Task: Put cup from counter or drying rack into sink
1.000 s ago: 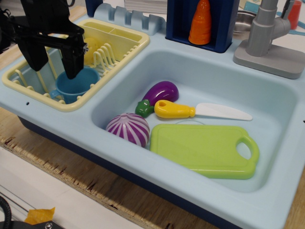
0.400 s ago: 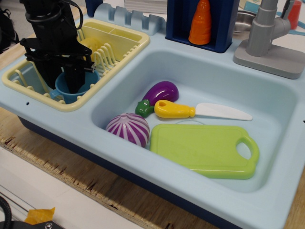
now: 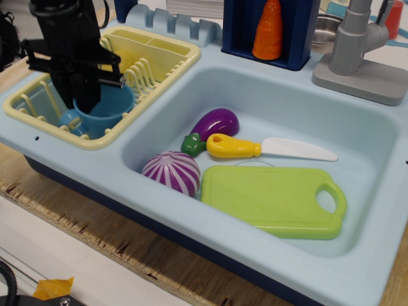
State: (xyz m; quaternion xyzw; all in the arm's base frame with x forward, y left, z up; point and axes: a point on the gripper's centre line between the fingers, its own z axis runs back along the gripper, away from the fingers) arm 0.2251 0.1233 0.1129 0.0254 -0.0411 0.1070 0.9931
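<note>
The blue cup (image 3: 109,108) sits in the front part of the pale yellow drying rack (image 3: 167,54), at the left, with its handle (image 3: 67,118) pointing left. My black gripper (image 3: 83,101) comes down from above with its fingers drawn together on the cup's left rim. The cup looks slightly raised and tilted. The light blue sink (image 3: 357,121) lies to the right of the rack, with a grey faucet (image 3: 357,44) at its back right.
In the sink lie a purple onion (image 3: 171,172), an eggplant (image 3: 213,124), a yellow-handled knife (image 3: 268,148) and a green cutting board (image 3: 274,199). A light blue ridged holder (image 3: 175,25) and an orange carrot (image 3: 268,29) in a dark blue box stand behind.
My gripper came down over the cup, its fingers straddled the rim and then closed on it. The cup has shifted slightly up and to the right.
</note>
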